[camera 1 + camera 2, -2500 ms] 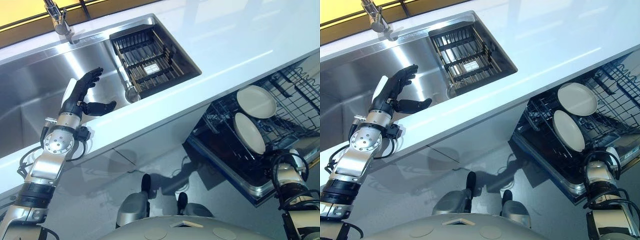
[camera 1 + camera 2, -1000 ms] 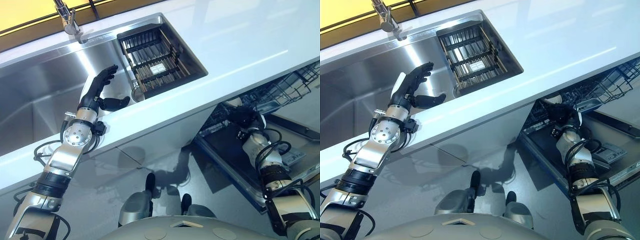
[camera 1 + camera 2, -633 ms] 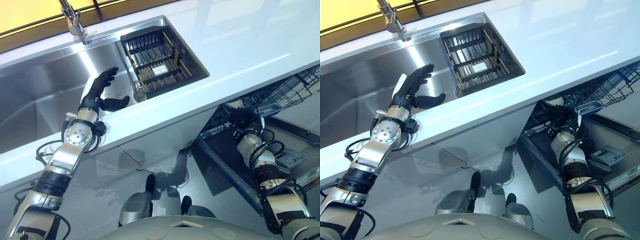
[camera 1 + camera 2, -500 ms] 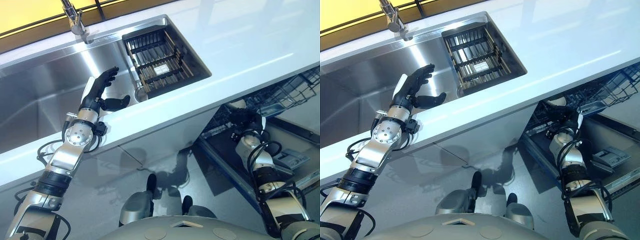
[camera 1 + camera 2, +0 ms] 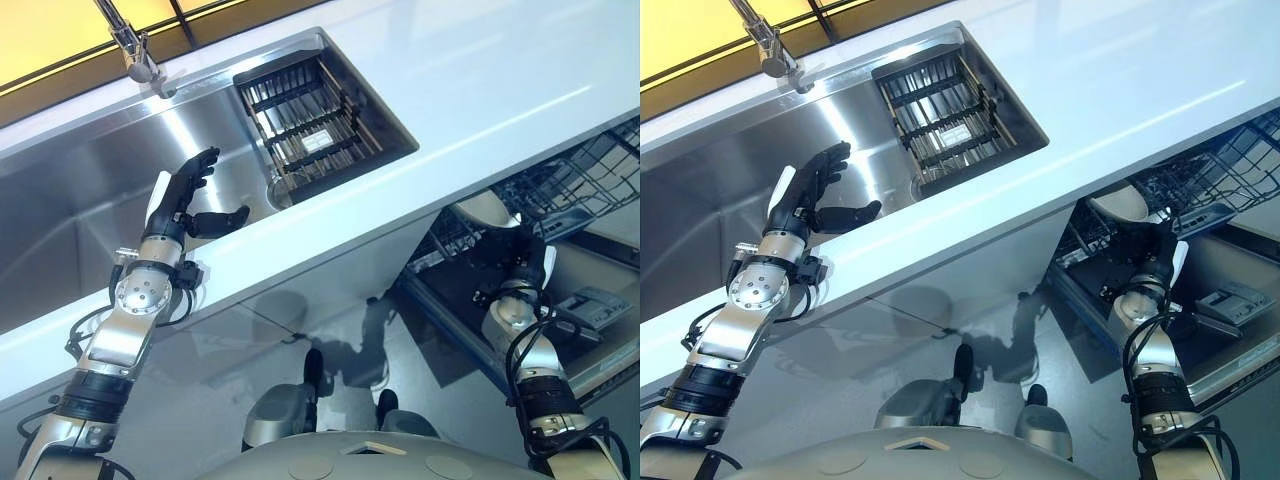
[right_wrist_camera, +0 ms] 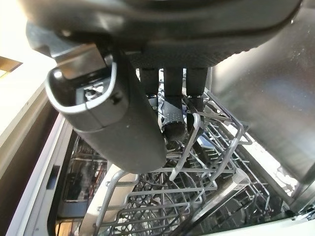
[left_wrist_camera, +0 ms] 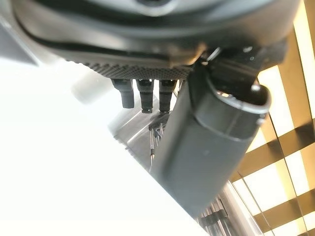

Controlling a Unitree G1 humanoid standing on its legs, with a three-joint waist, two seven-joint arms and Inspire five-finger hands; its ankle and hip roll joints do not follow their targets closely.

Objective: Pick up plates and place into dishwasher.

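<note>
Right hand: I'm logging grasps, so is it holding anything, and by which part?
The right hand has its fingers hooked over the front wire rim of the dishwasher rack. The left hand holds nothing.

A plate [image 5: 487, 208] stands in the dishwasher rack [image 5: 570, 180], below and right of the sink [image 5: 90, 190].

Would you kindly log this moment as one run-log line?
left hand: open, above sink | right hand: at dishwasher rack, fingers on wires | plate: in rack
</note>
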